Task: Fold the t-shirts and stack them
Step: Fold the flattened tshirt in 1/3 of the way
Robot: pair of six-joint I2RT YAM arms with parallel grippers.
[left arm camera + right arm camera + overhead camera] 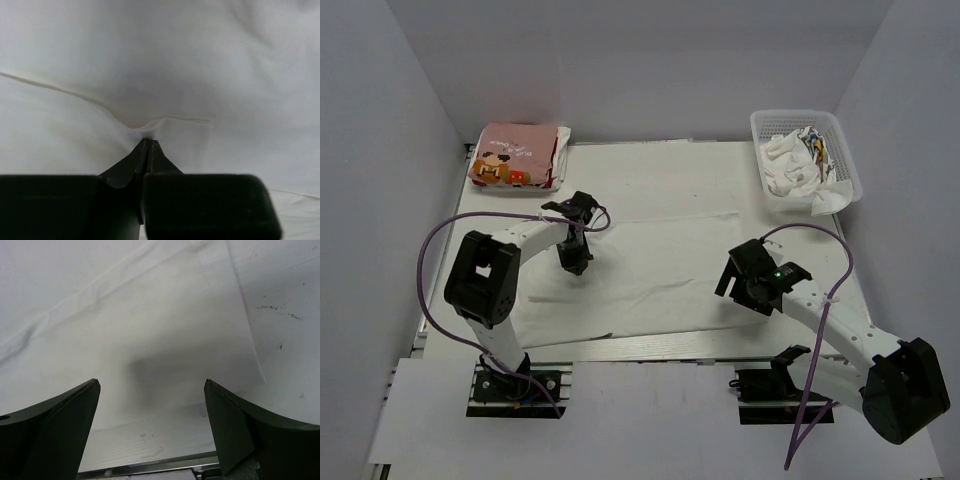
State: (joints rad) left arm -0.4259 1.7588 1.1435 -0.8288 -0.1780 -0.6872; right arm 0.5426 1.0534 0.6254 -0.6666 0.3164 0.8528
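I see my right gripper hanging with its fingers spread wide over the near right edge of the white t-shirt, which lies flat between both arms. My left gripper pinches a fold of it. Far left, the pink t-shirt sits folded. Far right, the white lattice basket holds crumpled cloth.

The black two-finger left gripper is pressed closed, a pinch of plain white cloth t-shirt nipped between its tips; the black two-finger right gripper is spread wide.
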